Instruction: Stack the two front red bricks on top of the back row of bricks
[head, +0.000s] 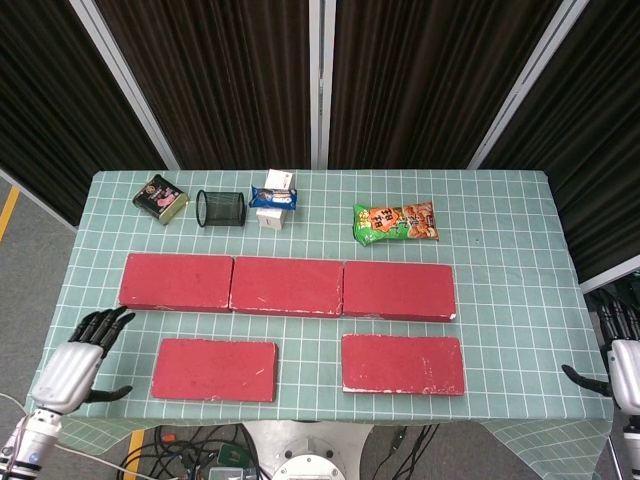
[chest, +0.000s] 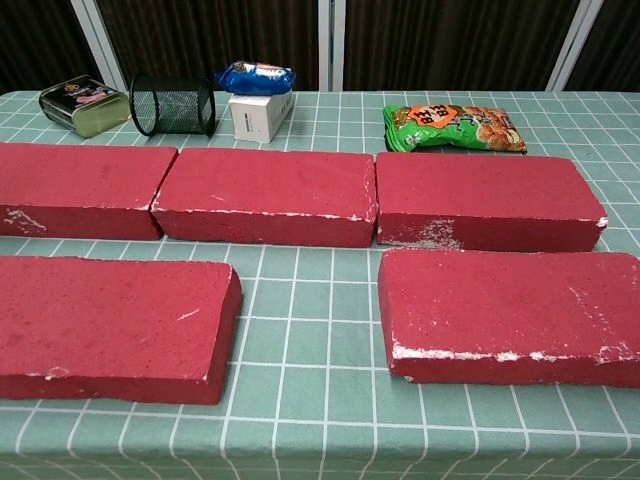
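Observation:
Two red bricks lie flat in the front row: the front left brick (head: 214, 369) (chest: 110, 326) and the front right brick (head: 403, 363) (chest: 510, 314). Behind them a back row of three red bricks (head: 287, 286) (chest: 265, 196) runs end to end across the table. My left hand (head: 78, 359) hovers at the table's front left corner, fingers spread and holding nothing, a short way left of the front left brick. My right hand (head: 622, 362) shows only partly at the right frame edge, off the table, with nothing in it. Neither hand shows in the chest view.
Along the far side stand a small tin (head: 160, 197), a black mesh cup (head: 221, 209), a white box with a blue packet on it (head: 273, 201) and a green snack bag (head: 395, 222). The green checked tablecloth (head: 510, 300) covers the table.

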